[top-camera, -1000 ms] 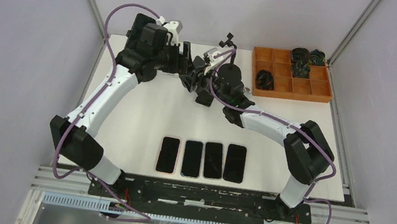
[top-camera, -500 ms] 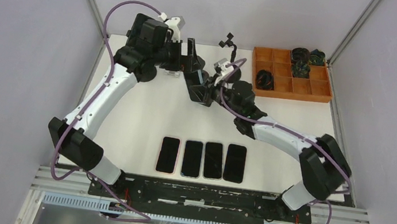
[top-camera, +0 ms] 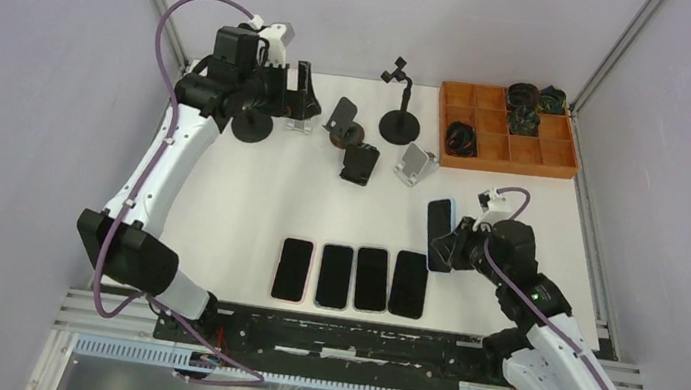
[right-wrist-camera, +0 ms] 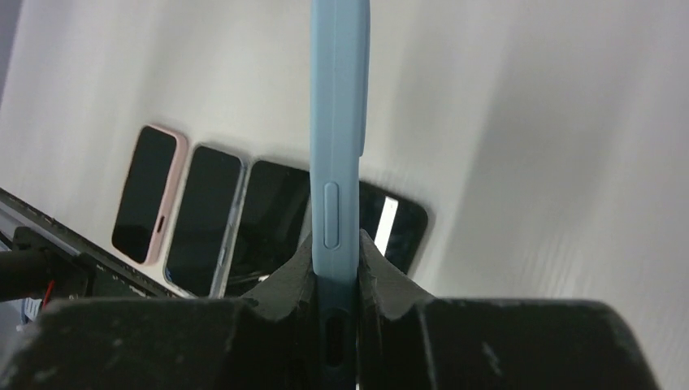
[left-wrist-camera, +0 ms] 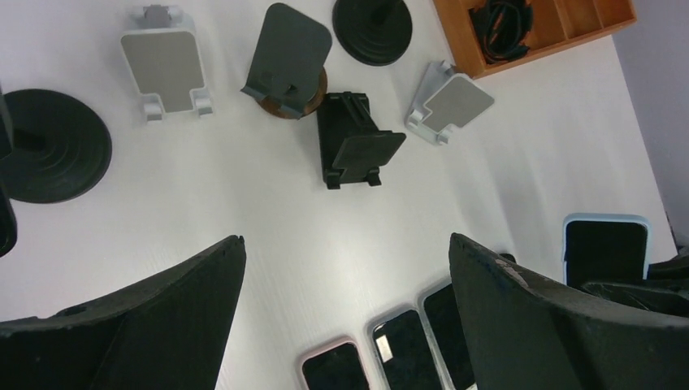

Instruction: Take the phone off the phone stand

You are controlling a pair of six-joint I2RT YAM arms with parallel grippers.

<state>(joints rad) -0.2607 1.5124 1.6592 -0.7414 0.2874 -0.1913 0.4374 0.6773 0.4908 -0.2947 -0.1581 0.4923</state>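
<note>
My right gripper (top-camera: pixel 451 244) is shut on a phone in a light-blue case (top-camera: pixel 438 232) and holds it on edge above the table, right of the row of phones. In the right wrist view the phone (right-wrist-camera: pixel 337 146) stands edge-on between the fingers of my right gripper (right-wrist-camera: pixel 335 252). The black phone stand (top-camera: pixel 359 164) stands empty at the back centre, and it shows in the left wrist view (left-wrist-camera: pixel 353 146). My left gripper (top-camera: pixel 303 92) is open and empty, high at the back left; its view (left-wrist-camera: pixel 345 244) looks down on the stands and the held phone (left-wrist-camera: pixel 605 248).
Several phones (top-camera: pixel 351 276) lie side by side near the front edge. Other stands sit at the back: a dark tilted one (top-camera: pixel 342 119), a white one (top-camera: pixel 416 164), a clear one (top-camera: pixel 298 124) and two round-based ones (top-camera: pixel 252 125) (top-camera: pixel 398 124). An orange tray (top-camera: pixel 504 147) is at back right.
My right gripper has pulled back from the black stand to the near right, carrying the light-blue phone. My left gripper has drawn away to the back left.
</note>
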